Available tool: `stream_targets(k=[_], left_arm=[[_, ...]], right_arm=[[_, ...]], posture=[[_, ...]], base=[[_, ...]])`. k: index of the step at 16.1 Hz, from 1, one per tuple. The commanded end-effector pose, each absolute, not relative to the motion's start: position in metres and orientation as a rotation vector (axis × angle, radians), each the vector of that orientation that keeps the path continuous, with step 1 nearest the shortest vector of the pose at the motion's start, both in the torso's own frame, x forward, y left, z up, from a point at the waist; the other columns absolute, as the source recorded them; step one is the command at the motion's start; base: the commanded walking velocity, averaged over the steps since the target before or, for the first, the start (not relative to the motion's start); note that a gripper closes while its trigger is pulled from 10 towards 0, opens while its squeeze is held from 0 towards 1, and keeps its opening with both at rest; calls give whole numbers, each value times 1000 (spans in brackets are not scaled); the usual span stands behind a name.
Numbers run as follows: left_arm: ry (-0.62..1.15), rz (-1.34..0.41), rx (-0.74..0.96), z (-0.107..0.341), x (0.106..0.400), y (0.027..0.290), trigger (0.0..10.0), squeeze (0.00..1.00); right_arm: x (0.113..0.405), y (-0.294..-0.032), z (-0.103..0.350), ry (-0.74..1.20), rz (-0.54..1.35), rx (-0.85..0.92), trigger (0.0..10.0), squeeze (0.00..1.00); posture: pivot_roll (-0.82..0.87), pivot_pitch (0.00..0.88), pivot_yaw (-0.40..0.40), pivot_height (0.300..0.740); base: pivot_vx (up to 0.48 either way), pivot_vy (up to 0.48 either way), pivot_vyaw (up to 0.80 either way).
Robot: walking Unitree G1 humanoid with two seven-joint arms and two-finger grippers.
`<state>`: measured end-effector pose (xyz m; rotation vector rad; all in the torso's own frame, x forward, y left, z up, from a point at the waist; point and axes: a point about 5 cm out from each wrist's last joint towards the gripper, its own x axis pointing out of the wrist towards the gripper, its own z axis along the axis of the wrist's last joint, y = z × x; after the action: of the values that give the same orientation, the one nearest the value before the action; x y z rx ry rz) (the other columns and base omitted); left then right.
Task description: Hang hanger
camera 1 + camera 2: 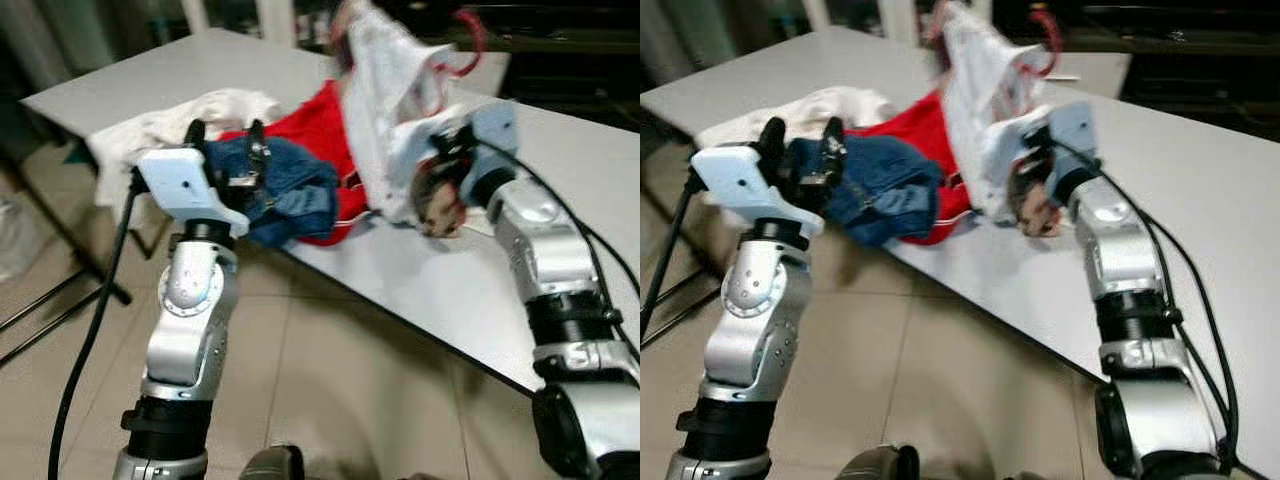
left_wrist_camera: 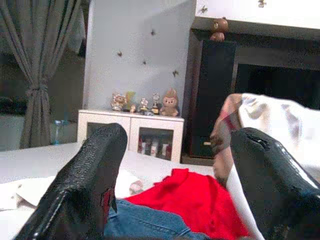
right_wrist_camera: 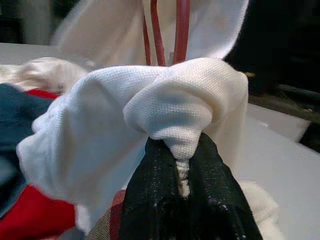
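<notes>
White cloth [image 3: 150,105] is pinched between the closed fingers of the right gripper [image 3: 182,167], raised over the table [image 1: 560,180] with the red hanger [image 1: 470,45] inside it. The pinch catches fabric only, so the hanger could slide out. The left gripper [image 2: 175,190] stands wide open, empty, near the jeans [image 1: 290,190].

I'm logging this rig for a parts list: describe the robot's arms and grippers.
Both arms are silver metal segments joined by black collars. The left gripper and right gripper each have two long black fingers with a textured surface, set on pale blue-white housings. Black cables run along each arm.
</notes>
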<state>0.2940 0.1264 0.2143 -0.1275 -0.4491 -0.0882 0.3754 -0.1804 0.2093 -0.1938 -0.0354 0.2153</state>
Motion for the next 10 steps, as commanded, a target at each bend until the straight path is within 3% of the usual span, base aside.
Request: stream_targets(k=[1, 5, 10], left_arm=[[-457, -109, -94, 216, 292, 126, 10000, 0], [-477, -137, -85, 218, 291, 119, 10000, 0], [-485, -147, -71, 218, 289, 116, 10000, 0]], right_arm=[[379, -194, 234, -142, 88, -213, 9725, 0], [382, -202, 269, -317, -53, -236, 10000, 0], [373, -150, 310, -564, 167, -226, 10000, 0]], posture=[[-70, 0, 80, 740], [-74, 0, 81, 740], [-60, 0, 71, 740]], base=[[0, 0, 769], [0, 0, 758], [0, 0, 84]])
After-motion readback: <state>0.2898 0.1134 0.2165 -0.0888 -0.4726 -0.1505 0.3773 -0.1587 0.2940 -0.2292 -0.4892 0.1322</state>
